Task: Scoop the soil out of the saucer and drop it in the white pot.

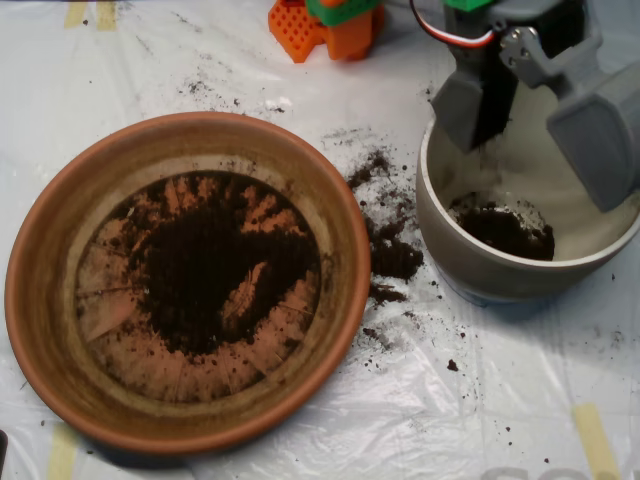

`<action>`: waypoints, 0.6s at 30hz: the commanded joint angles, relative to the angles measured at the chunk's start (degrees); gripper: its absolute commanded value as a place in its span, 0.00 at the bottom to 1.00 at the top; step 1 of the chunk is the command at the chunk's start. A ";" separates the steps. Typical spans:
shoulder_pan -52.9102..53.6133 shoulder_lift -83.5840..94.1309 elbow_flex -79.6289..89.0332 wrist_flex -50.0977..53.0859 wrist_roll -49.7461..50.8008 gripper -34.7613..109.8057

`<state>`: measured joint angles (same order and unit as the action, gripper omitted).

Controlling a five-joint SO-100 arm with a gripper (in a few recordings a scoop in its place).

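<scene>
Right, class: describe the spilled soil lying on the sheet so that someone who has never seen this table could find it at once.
Start at the wide terracotta saucer on the left, then look right to the white pot. Between them, on the plastic sheet, lies the spilled soil, a ragged dark trail. Unlike the soil inside either vessel, it sits loose on the bare sheet in scattered clumps.

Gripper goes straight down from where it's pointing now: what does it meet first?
Likely the soil at the bottom of the white pot; the open gripper hangs over the pot's mouth, though depth is unclear from above.
</scene>
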<state>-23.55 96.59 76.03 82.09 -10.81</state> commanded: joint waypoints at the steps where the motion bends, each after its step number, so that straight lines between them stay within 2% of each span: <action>1: 0.70 5.71 -0.62 -0.70 1.05 0.53; 9: 5.45 4.92 -8.70 1.14 7.29 0.53; 18: 21.62 3.60 -22.32 8.17 12.22 0.54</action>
<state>-7.03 96.59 59.85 88.59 0.09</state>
